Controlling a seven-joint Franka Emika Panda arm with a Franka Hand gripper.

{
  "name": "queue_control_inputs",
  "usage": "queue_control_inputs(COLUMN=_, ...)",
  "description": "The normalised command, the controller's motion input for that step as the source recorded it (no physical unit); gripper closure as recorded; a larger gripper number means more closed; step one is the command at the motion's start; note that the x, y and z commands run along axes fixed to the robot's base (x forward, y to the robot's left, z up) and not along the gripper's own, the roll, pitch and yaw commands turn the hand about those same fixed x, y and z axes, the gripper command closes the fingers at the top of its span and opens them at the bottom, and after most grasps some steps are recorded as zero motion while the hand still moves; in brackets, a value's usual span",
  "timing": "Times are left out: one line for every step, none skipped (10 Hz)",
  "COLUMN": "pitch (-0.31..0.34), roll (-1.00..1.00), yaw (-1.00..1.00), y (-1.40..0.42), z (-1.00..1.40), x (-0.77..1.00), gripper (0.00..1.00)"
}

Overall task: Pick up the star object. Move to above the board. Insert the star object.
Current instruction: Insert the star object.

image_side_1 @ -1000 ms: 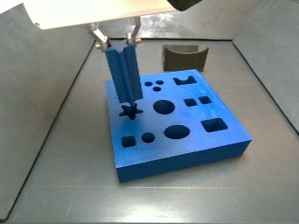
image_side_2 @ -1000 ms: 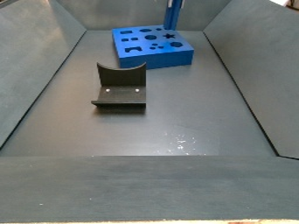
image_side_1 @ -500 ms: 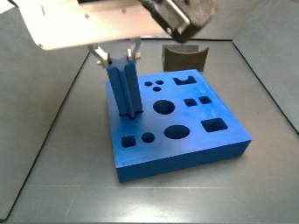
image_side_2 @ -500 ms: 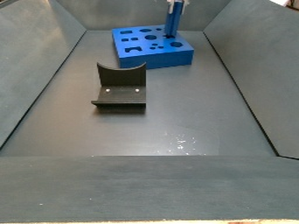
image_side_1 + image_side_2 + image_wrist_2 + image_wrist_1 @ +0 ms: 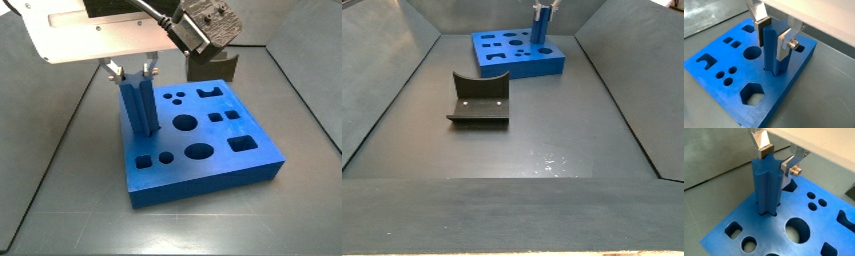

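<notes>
The star object (image 5: pixel 139 105), a tall ridged blue peg, stands upright with its lower end in the star hole at the board's (image 5: pixel 221 160) left edge. The gripper (image 5: pixel 134 75) is shut on its upper part. Both wrist views show the peg (image 5: pixel 767 188) (image 5: pixel 772 50) between the silver fingers, dark pads against its sides, and the gripper (image 5: pixel 776 159) (image 5: pixel 773 35) at its top. In a side view the board (image 5: pixel 502 62) lies far back, the peg (image 5: pixel 540 28) rising from it under the gripper (image 5: pixel 541 10).
The dark fixture (image 5: pixel 478 100) stands on the grey tray floor in front of the board and shows behind the board in a side view (image 5: pixel 214 66). The board has other holes, among them a large round one (image 5: pixel 797 229). Sloped grey tray walls (image 5: pixel 389 90) surround the floor.
The gripper has moved down with the star object. The peg's lower end, which hung just above the star hole, now sits inside it.
</notes>
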Motion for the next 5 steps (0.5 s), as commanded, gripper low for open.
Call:
queue_control_inputs(pitch=-0.103, roll=0.29, yaw=0.01, y=-0.06, z=-1.00, x=0.06, gripper=1.00)
queue_control_inputs(pitch=0.066, roll=0.00, yaw=0.00, y=0.00, z=-0.03, x=0.03, gripper=1.00)
queue_control_inputs(pitch=0.137, roll=-0.06, yaw=0.00, y=0.08, z=-0.32, x=0.12, gripper=1.00)
queue_control_inputs(pitch=0.566, roll=-0.19, yaw=-0.25, y=0.12, z=-0.59, x=0.33, gripper=1.00)
queue_control_inputs(pitch=0.546, roll=-0.19, yaw=-0.34, y=0.13, z=-0.58, x=0.33, gripper=1.00)
